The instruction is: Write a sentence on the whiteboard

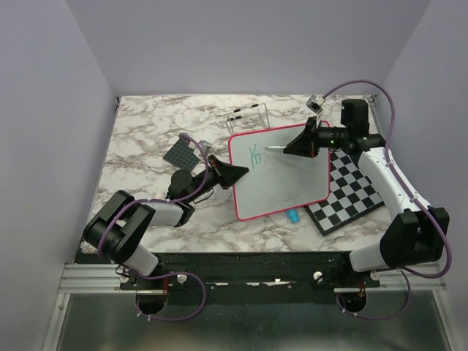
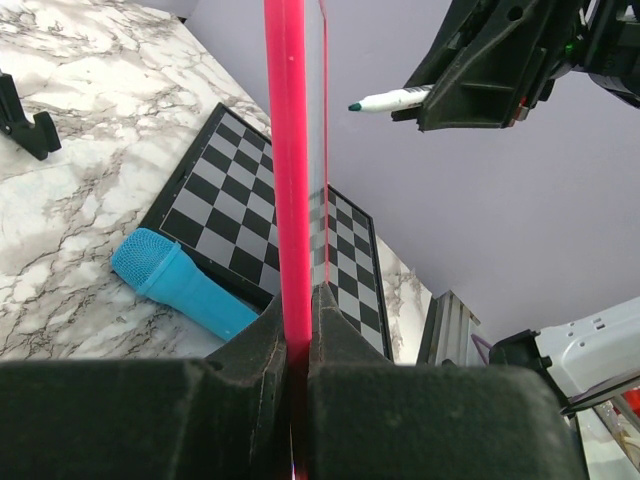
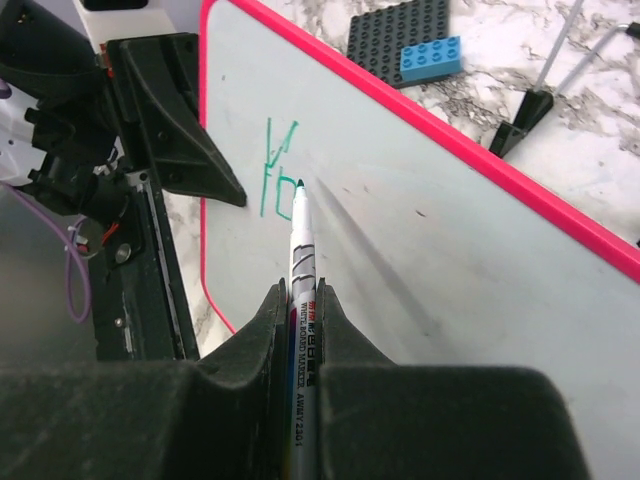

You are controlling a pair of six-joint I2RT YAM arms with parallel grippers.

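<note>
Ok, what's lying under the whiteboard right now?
A black-and-white checkered board runs under the right edge of the whiteboard, and a blue toy microphone pokes out at its near edge. Whatever lies beneath the middle of the whiteboard is covered.

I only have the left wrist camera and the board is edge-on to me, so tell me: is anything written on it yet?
Observer: Yes, a few green letters on the whiteboard, near the edge the left gripper clamps.
Operator: Is the marker touching?
Observer: The right gripper holds the marker; its tip is held off the surface near the last letter.
Operator: What else is nearby?
Observer: A dark studded plate carrying a blue brick lies beyond the clamped edge.
</note>
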